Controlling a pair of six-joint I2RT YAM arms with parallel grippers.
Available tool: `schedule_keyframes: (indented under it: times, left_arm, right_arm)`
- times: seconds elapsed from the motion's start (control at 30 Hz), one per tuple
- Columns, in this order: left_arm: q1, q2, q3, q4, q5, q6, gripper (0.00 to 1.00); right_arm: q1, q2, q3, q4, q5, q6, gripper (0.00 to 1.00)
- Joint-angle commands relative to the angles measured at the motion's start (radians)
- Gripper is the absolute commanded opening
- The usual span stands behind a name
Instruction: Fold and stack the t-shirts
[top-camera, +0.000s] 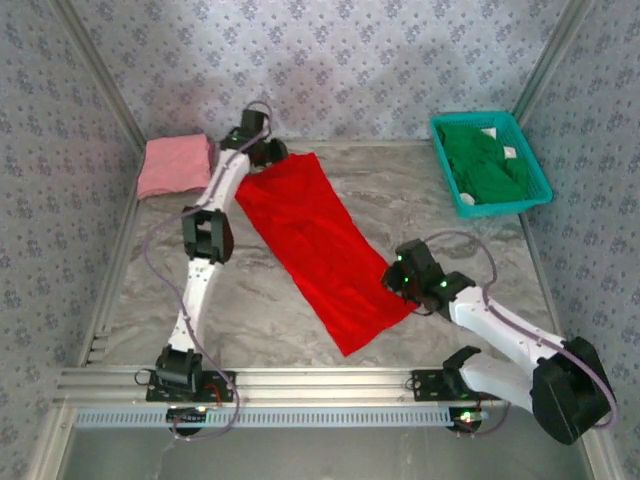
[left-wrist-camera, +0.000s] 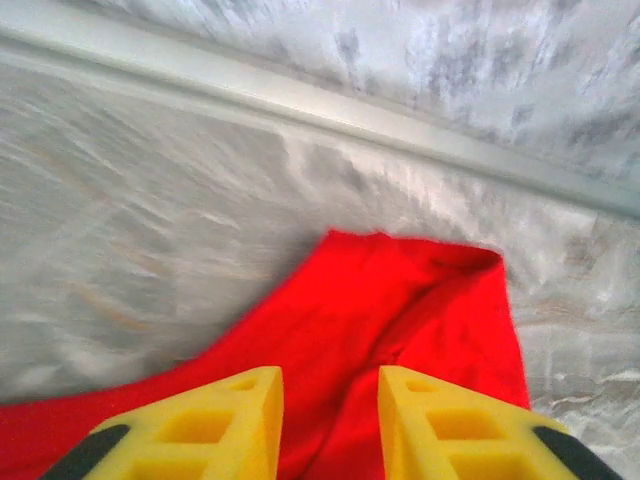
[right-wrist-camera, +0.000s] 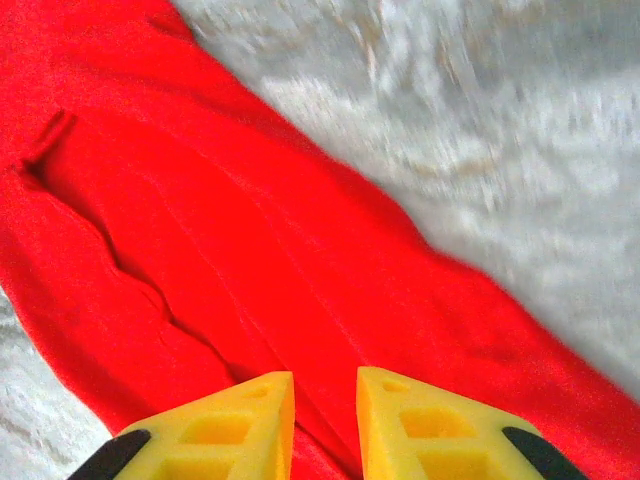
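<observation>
Pink t-shirt (top-camera: 175, 165) lies folded on the counter (top-camera: 250, 300) just left of the left pincer (left-wrist-camera: 330, 385). That pincer's jaws stand narrowly parted, clamping nothing, over the far end of the red t-shirt (top-camera: 320, 245), a long strip reaching to the right pincer (right-wrist-camera: 325, 390), likewise slightly parted over its near edge. Well right of and beyond that pincer, the green t-shirt (top-camera: 485, 165) sits in a teal basket (top-camera: 500, 206).

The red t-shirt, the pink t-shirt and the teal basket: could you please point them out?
red t-shirt (top-camera: 320, 250), top external view, middle of the folded strip
pink t-shirt (top-camera: 175, 165), top external view, centre of the cloth
teal basket (top-camera: 507, 205), top external view, near rim
</observation>
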Motion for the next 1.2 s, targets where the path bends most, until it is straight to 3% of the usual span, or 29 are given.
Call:
schedule_keyframes:
  times: [0.0,0.07,0.2,0.33,0.47,0.67,0.9,1.17]
  left_arm:
    - [0.048,-0.388,-0.449,0.308,-0.009,-0.032,0.40]
    - [0.045,-0.533,-0.618,0.248,-0.079,0.012,0.46]
    - [-0.017,-0.733,-0.937,0.221,-0.107,0.000,0.45]
    - [-0.096,-0.741,-1.079,0.217,-0.139,-0.042,0.42]
    - [-0.110,-0.682,-1.154,0.337,-0.124,-0.123,0.34]
    - [-0.095,-0.485,-1.037,0.314,-0.129,-0.141,0.29]
    - [-0.092,-0.299,-0.869,0.305,-0.049,-0.142,0.29]
    - [-0.105,-0.009,-0.417,0.128,0.065,-0.036,0.26]
  right_arm:
    - [-0.023,0.131,0.099,-0.081,0.017,-0.197,0.27]
    - [-0.028,0.231,0.166,-0.081,0.002,-0.255,0.28]
    - [-0.016,0.410,0.301,-0.068,-0.057,-0.355,0.26]
    - [-0.008,0.576,0.450,-0.092,-0.073,-0.414,0.16]
    - [-0.009,0.711,0.578,-0.128,-0.082,-0.448,0.11]
    - [-0.025,0.827,0.627,-0.109,-0.126,-0.424,0.08]
    - [-0.033,0.841,0.524,-0.021,-0.157,-0.326,0.07]
    - [0.001,0.764,0.289,0.132,-0.235,-0.063,0.10]
